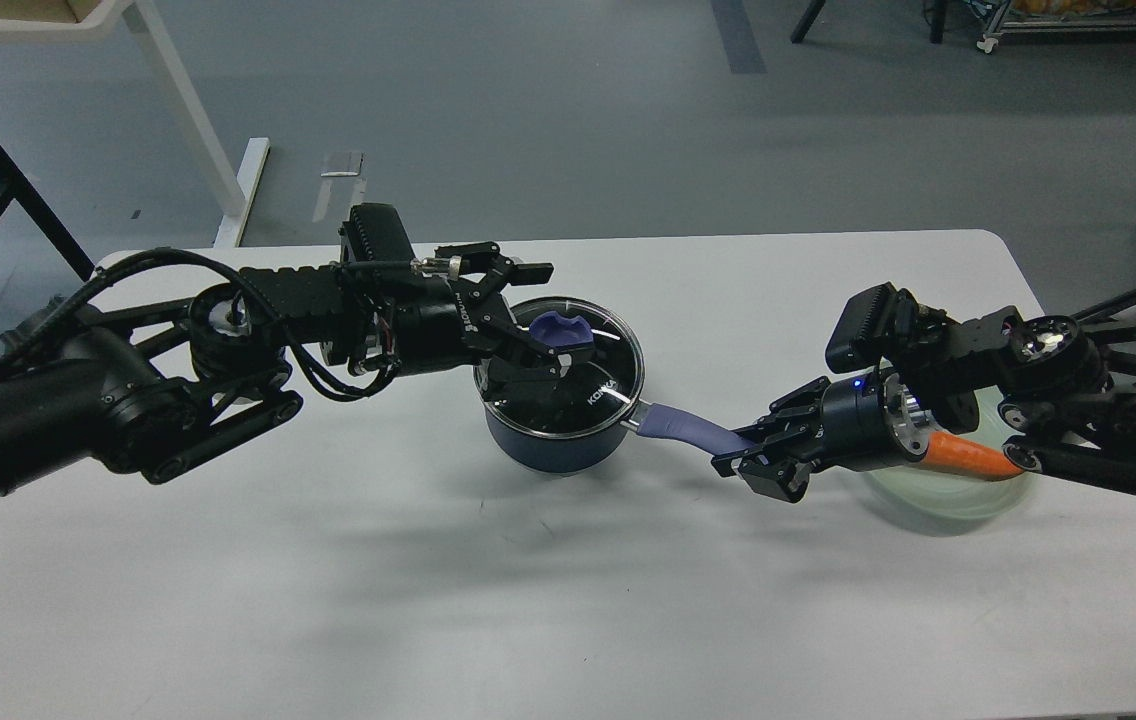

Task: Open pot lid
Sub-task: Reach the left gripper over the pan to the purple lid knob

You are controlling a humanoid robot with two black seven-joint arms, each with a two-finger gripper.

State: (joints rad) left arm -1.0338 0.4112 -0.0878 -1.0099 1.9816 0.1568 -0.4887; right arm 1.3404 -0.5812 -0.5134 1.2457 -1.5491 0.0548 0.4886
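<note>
The navy pot stands mid-table, its lavender handle pointing right. The glass lid with white KONKA lettering lies on the pot, and its purple knob shows on top. My left gripper reaches in from the left and is open, one finger beyond the knob and the other finger on its near side over the glass. My right gripper is shut on the far end of the handle, whose tip is hidden between the fingers.
A pale green plate with an orange carrot lies under my right forearm at the table's right. The table's far edge runs just behind the pot. A white desk leg stands on the floor beyond.
</note>
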